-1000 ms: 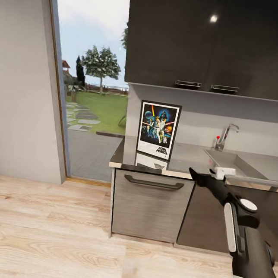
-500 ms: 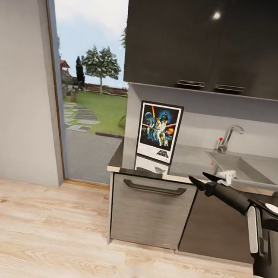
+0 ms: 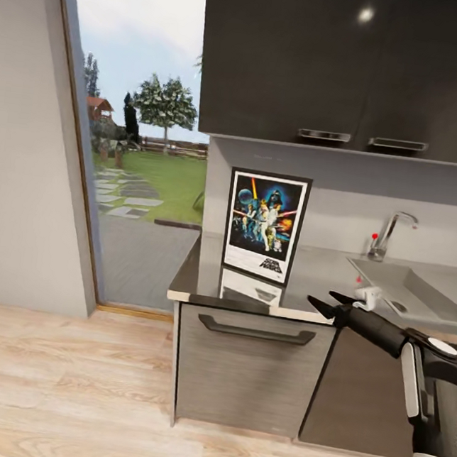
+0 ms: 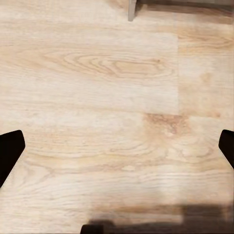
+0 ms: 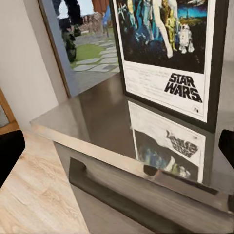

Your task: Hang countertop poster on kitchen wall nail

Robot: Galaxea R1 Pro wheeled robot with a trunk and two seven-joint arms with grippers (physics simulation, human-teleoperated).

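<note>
The Star Wars poster (image 3: 266, 226) stands upright on the left end of the kitchen countertop (image 3: 323, 272), clear of the grey back wall. In the right wrist view the poster (image 5: 165, 53) is close ahead, its reflection on the glossy countertop (image 5: 92, 117). My right gripper (image 3: 330, 302) is open and empty, level with the counter's front edge and a little right of the poster, apart from it. My left gripper (image 4: 117, 148) is open over the wooden floor (image 4: 107, 83), holding nothing. The wall nails are out of view.
A steel sink (image 3: 411, 287) with a chrome tap (image 3: 389, 234) is set in the counter to the right. Dark upper cabinets (image 3: 334, 63) hang above. A drawer front with a dark handle (image 3: 255, 330) sits below. A tall glazed opening (image 3: 139, 139) and a pale wall (image 3: 22, 160) lie left.
The whole view has shifted and the counter and poster look larger, so the camera moved closer. My right arm now reaches lower and further forward. The poster stays in place.
</note>
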